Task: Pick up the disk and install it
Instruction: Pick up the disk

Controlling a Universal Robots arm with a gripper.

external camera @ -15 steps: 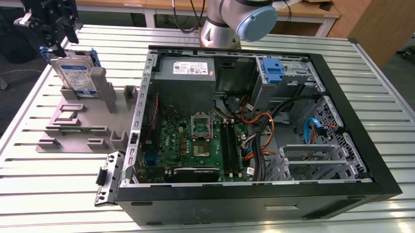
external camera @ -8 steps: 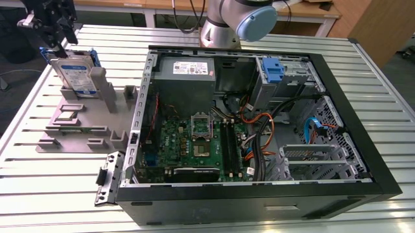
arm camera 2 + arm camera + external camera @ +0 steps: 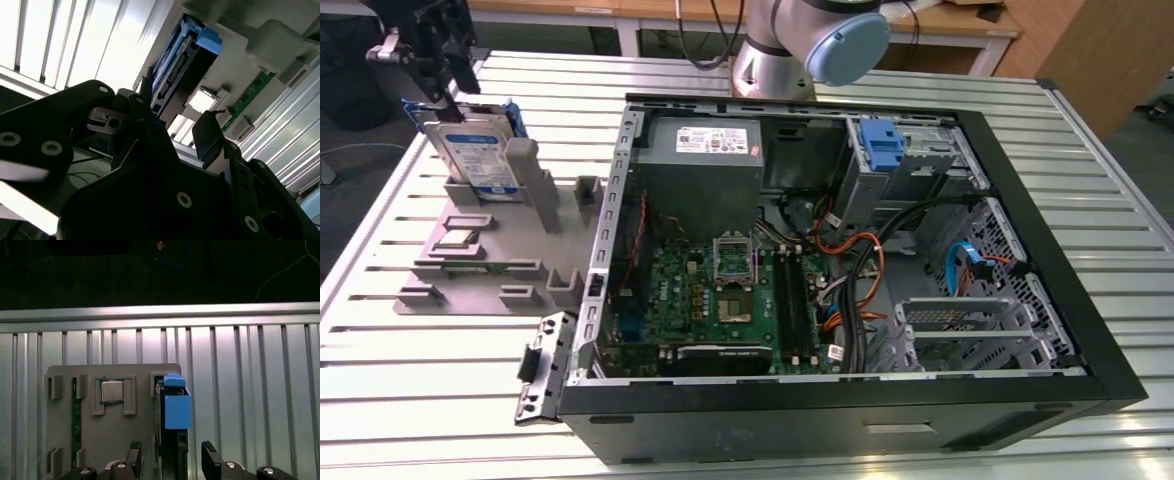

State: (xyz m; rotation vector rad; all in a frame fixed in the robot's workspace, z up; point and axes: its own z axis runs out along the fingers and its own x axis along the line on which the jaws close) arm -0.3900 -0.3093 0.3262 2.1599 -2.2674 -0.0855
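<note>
Black gripper fingers spread wide astride the upright disk, a flat silver hard drive in blue plastic rails.
In the first wrist view both fingers stand clear of the disk, above the grey plastic fixture. The second wrist view likewise shows the disk between them, untouched. In the exterior view it stands slotted in that fixture, beside the open black computer case; its white-and-blue label is too small to read. A good grasp, I judge, means centring, then closing squarely on the flat faces.
</note>
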